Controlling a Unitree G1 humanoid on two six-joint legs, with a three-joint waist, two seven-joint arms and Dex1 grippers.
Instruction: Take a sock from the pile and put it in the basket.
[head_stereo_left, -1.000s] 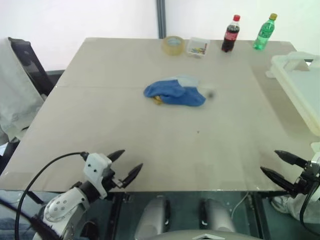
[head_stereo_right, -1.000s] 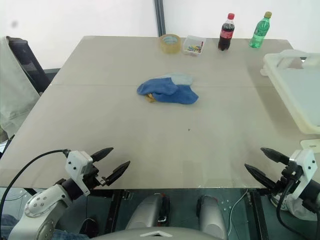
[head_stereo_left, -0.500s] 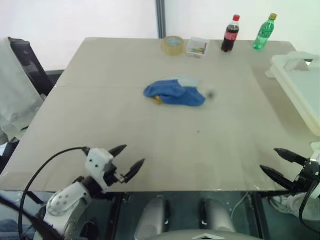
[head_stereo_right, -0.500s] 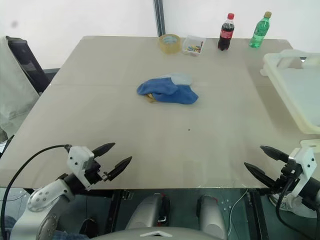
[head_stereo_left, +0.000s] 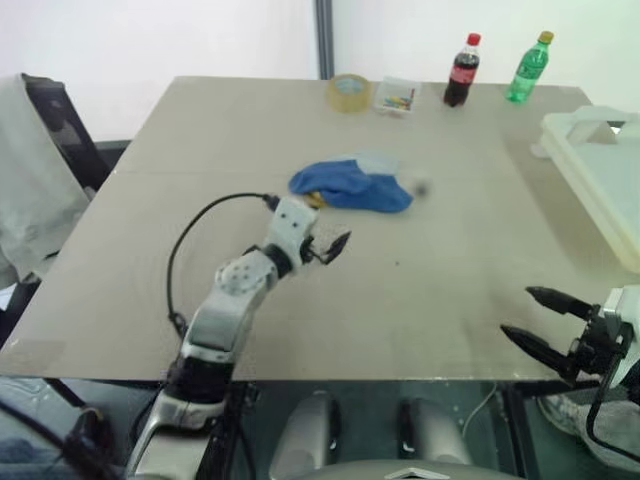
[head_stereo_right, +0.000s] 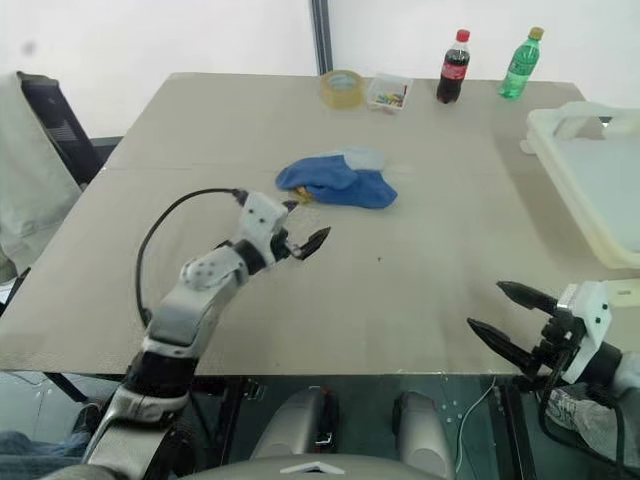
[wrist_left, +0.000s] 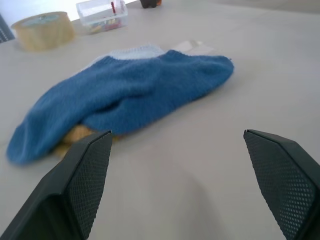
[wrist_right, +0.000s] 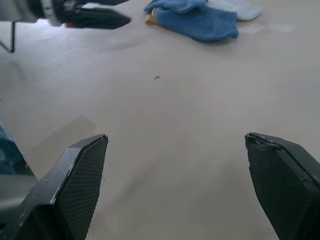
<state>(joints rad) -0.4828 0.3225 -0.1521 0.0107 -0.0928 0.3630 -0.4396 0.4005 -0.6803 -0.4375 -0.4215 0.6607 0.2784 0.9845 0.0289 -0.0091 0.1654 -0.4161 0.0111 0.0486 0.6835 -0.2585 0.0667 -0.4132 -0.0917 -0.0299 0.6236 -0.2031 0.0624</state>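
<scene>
Socks in the pile (head_stereo_left: 352, 185) lie untouched mid-surface, so nothing is done yet: my left hand (head_stereo_left: 331, 244) hangs just short of the heap with fingers spread and empty, my right hand (head_stereo_left: 545, 320) waits spread and empty at the near right edge, and grasping, carrying and dropping a sock into the basket (head_stereo_left: 600, 175) on the far right all remain. Counting left to right: one tape roll (head_stereo_left: 347, 91), one pile showing blue, pale grey and a bit of yellow, one clear box (head_stereo_left: 397, 94), two bottles (head_stereo_left: 460, 70), one basket.
</scene>
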